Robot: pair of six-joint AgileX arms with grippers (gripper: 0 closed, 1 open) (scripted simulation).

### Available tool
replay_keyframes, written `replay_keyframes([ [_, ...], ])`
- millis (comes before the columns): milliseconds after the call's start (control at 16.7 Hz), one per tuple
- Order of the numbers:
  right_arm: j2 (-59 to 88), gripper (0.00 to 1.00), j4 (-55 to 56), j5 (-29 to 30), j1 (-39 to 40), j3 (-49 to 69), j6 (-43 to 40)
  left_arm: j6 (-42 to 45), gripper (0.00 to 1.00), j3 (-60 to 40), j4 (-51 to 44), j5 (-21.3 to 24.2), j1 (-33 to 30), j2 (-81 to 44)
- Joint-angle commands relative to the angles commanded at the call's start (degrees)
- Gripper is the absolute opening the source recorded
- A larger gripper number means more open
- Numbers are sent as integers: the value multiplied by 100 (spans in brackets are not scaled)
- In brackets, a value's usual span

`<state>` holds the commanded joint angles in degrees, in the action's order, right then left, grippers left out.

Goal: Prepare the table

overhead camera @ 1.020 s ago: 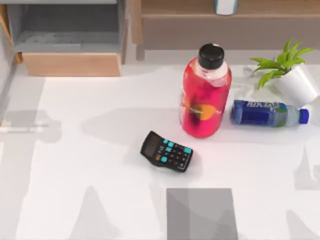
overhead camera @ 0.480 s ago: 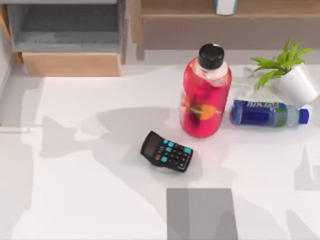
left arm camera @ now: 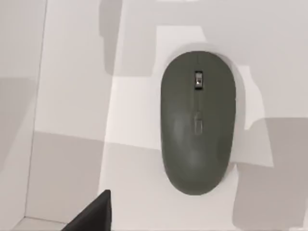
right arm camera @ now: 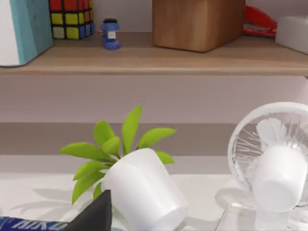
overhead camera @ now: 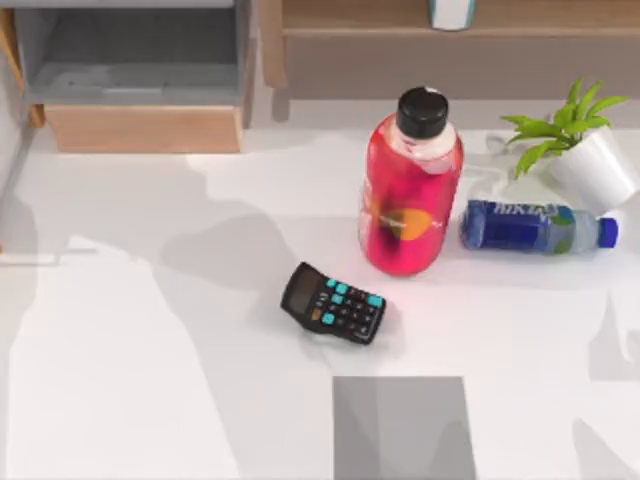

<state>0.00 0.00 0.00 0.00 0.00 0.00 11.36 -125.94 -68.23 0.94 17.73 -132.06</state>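
While the left wrist hovers over a grey mouse [left arm camera: 197,122] on the worktop [overhead camera: 150,380], looks like approach stage; gripper opening I can't tell, probably descend next.

Open counter left of the calculator; clutter crowds the right and back.

Taking the calculator [overhead camera: 333,303] as landmark: the white counter [overhead camera: 130,360] to its left and front-left lies bare, wide room for a hand. Just in front of it to the right lies the flat grey mat [overhead camera: 403,427], low and no barrier. Behind it to the right the tall red bottle [overhead camera: 410,185] stands upright and blocks passage; beyond that lie a blue bottle [overhead camera: 535,227] on its side and a tilted potted plant [overhead camera: 585,150], close together. A white fan [right arm camera: 272,161] stands just beside the plant. The wooden shelf unit [overhead camera: 140,75] closes off the back. A grey mouse [left arm camera: 198,122] rests on bare counter.
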Motion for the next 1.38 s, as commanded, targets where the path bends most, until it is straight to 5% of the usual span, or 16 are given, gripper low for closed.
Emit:
replay_keyframes([
  [480,0,100,0,0,0,0,0,161,100,-1670,-894,56,94,-1754],
  [1380,0,100,0,0,0,0,0,194,100,-1284,-491,62,135,-1775],
])
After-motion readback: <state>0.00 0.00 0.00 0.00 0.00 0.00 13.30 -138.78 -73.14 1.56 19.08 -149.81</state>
